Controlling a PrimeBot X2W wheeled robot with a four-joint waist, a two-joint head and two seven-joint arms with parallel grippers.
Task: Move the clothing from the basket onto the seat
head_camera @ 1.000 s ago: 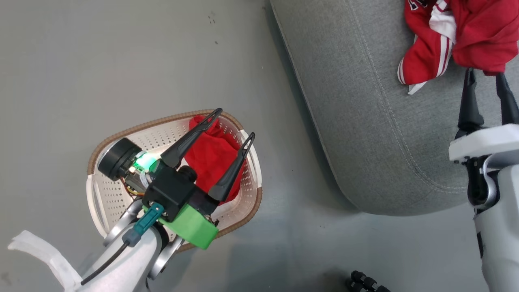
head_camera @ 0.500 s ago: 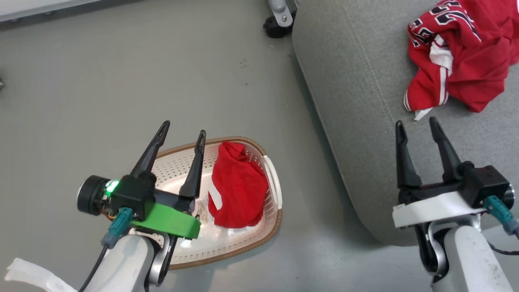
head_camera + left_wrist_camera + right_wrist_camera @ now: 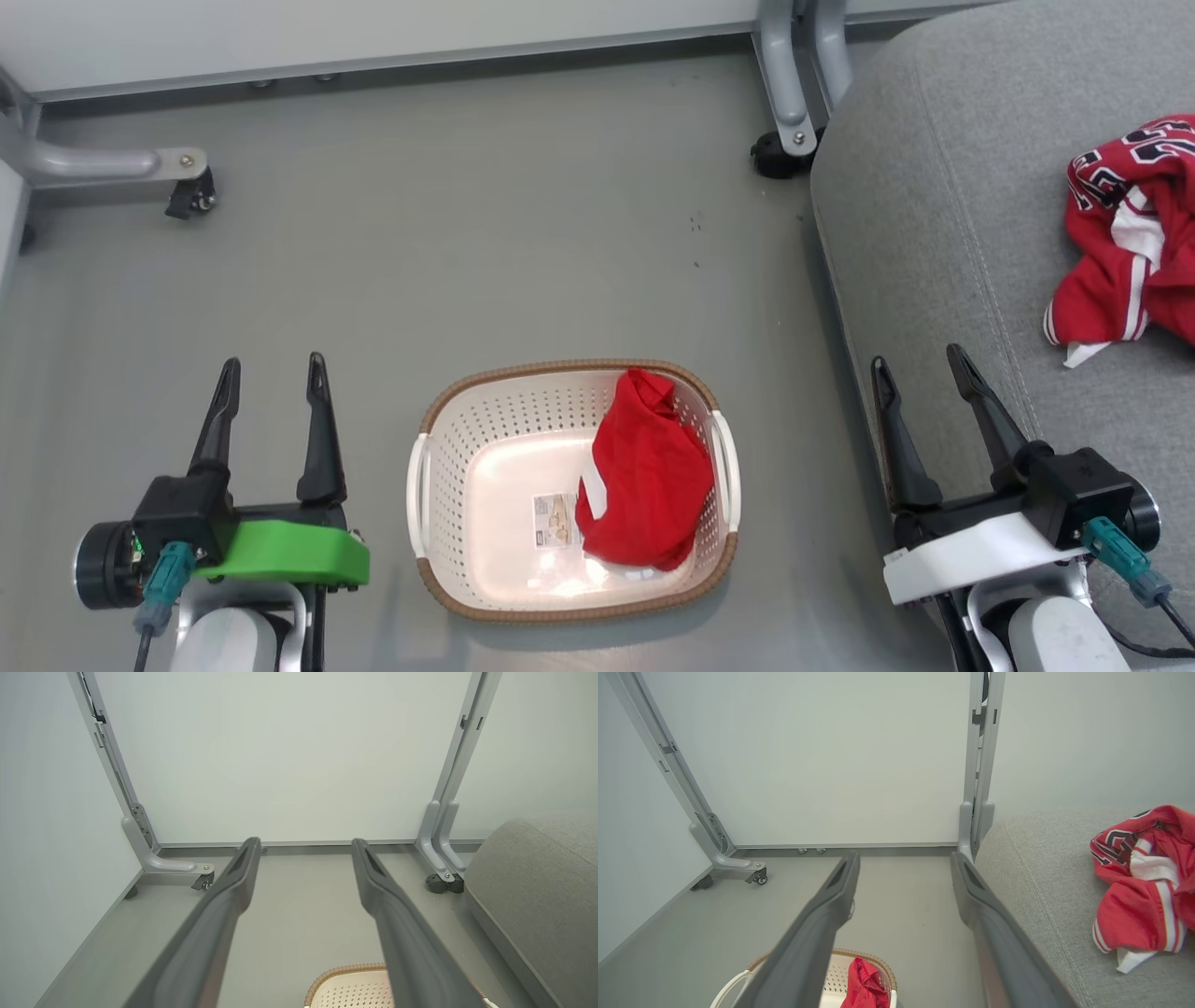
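Note:
The cream basket (image 3: 439, 467) with its brown rim stands on the floor in the middle of the head view. A plain red garment (image 3: 649, 471) with a white tag lies bunched in its right half. The red jersey (image 3: 1134, 247) with white stripes lies on the grey seat (image 3: 934, 233) at the right. My left gripper (image 3: 268, 369) is open and empty, left of the basket. My right gripper (image 3: 920, 359) is open and empty, over the seat's left edge. The right wrist view shows the jersey (image 3: 1143, 882) on the seat (image 3: 1041, 877) and the red garment (image 3: 864, 984) in the basket (image 3: 738, 982).
Grey wheeled frame legs stand on the floor at the back left (image 3: 121, 168) and back centre (image 3: 789, 103), before a pale wall panel (image 3: 373, 28). A barcode sticker (image 3: 554, 520) lies on the basket's bottom. The grey floor (image 3: 467, 243) spreads between wall and basket.
The head camera has swung, so the whole scene shifted. My left gripper has withdrawn from over the basket to the floor at its left. My right gripper has drawn back from the jersey.

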